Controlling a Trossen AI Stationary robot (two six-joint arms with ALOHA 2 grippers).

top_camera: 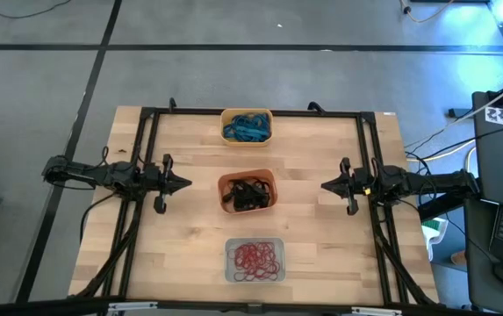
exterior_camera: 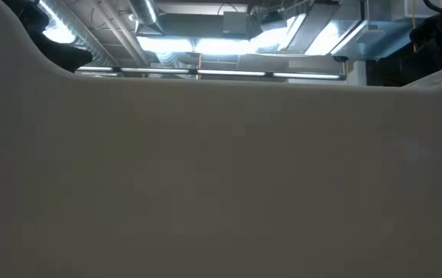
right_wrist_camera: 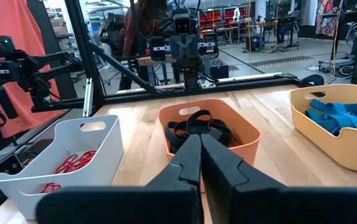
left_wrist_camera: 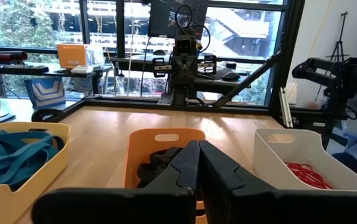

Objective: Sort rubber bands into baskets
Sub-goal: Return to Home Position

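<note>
Black bands (top_camera: pixel 249 197) lie tangled in red-orange basket (top_camera: pixel 247 174); blue bands (top_camera: pixel 247 130) fill yellow basket (top_camera: pixel 247 111) on one side of it, red bands (top_camera: pixel 255 257) whitish basket (top_camera: pixel 255 240) on the opposite side. Judged featherlight, limp, stretchy, clinging in heaps; pinch one raised strand. Baskets: smooth rigid plastic, rounded corners. Counter (top_camera: pixel 321 246): pale wood. Left tool (top_camera: pixel 183 183) and right tool (top_camera: pixel 326 186) flank the red-orange basket, both clenched, empty.

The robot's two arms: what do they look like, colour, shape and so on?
Both the left arm and the right arm are dark, almost black, built of slim jointed segments. The left gripper and right gripper each have two matte black fingers tapering to a point. Thin black cables trail from them.
</note>
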